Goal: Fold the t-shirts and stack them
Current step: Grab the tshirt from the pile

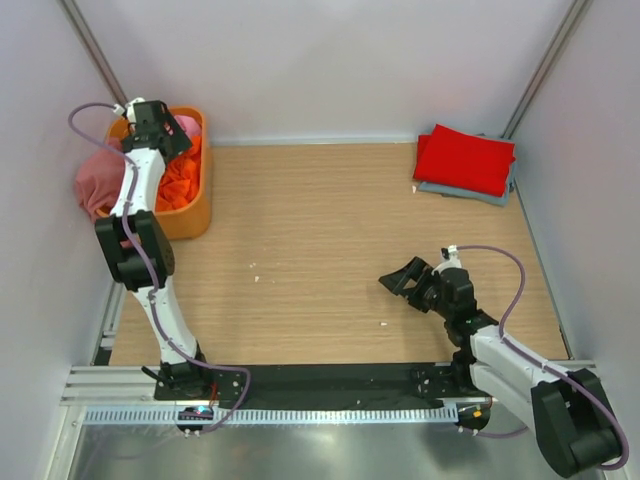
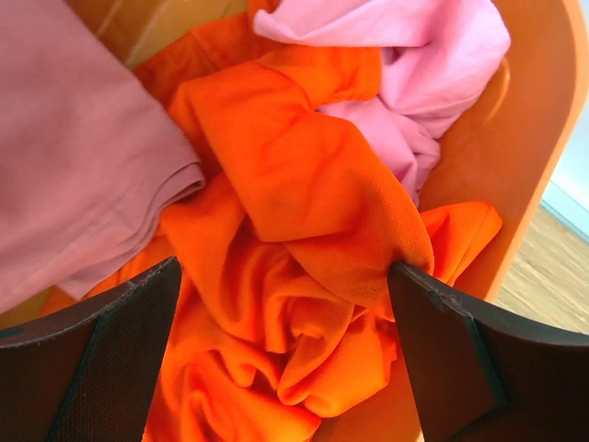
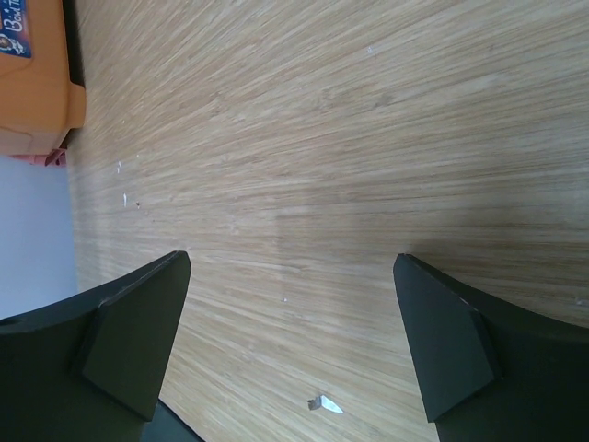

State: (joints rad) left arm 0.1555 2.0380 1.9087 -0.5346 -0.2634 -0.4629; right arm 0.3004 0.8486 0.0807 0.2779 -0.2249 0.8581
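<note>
Nearest the bases, the right gripper point(image 1: 402, 277) sits low over bare table point(image 1: 320, 230), jaws spread wide and holding nothing. Further back on the left, the left gripper point(image 2: 285, 276) hangs right over the orange tub point(image 1: 195, 215), also wide open and empty, with the bright orange shirt point(image 2: 304, 184) bunched directly between its fingers. The light pink shirt point(image 2: 414, 55) is tucked in behind it and the dusty rose shirt point(image 2: 74, 157) is draped over the tub's left rim. In the far right corner the red shirt point(image 1: 465, 158) lies folded on top of the grey-blue one point(image 1: 450, 190), so two look done.

My worry: those three are all tangled, so a deep pinch could drag the pink one out along with the orange, or snag the rim and tug the tub. Too shallow and the slick mesh probably slips free
</note>
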